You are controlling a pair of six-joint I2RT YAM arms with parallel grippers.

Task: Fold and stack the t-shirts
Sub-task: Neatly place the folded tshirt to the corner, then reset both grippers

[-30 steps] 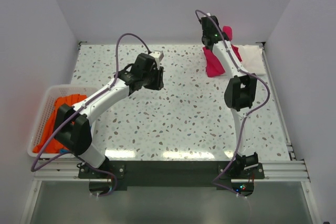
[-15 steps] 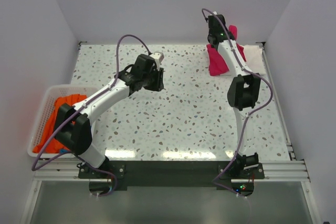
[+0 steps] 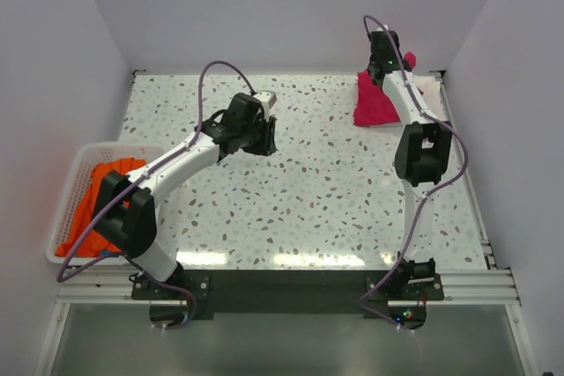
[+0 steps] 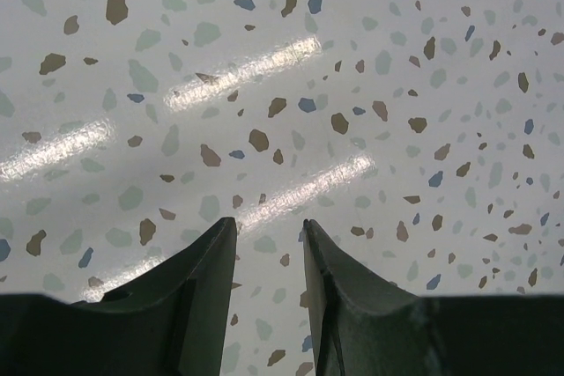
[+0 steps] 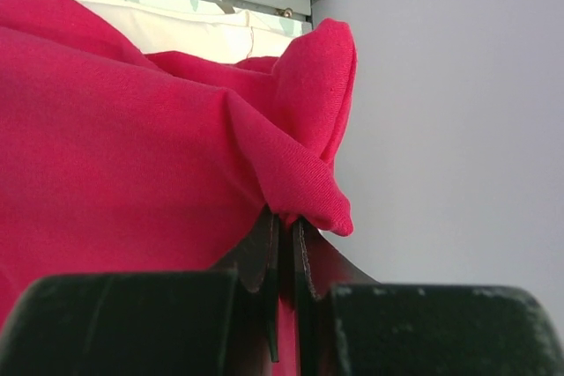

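I see the speckled table (image 3: 300, 200) with the white basket (image 3: 63, 200) at its left edge, an orange t-shirt (image 3: 88, 204) heaped inside. At the far right corner the magenta-pink t-shirt (image 3: 374, 105) hangs lifted, draping down over part of the white t-shirt (image 3: 429, 87) (only a strip of that shows). My right gripper (image 5: 286, 233) is pinched tight on a fold of the magenta cloth. My left gripper (image 4: 268, 228) hovers mid-table, fingers apart.
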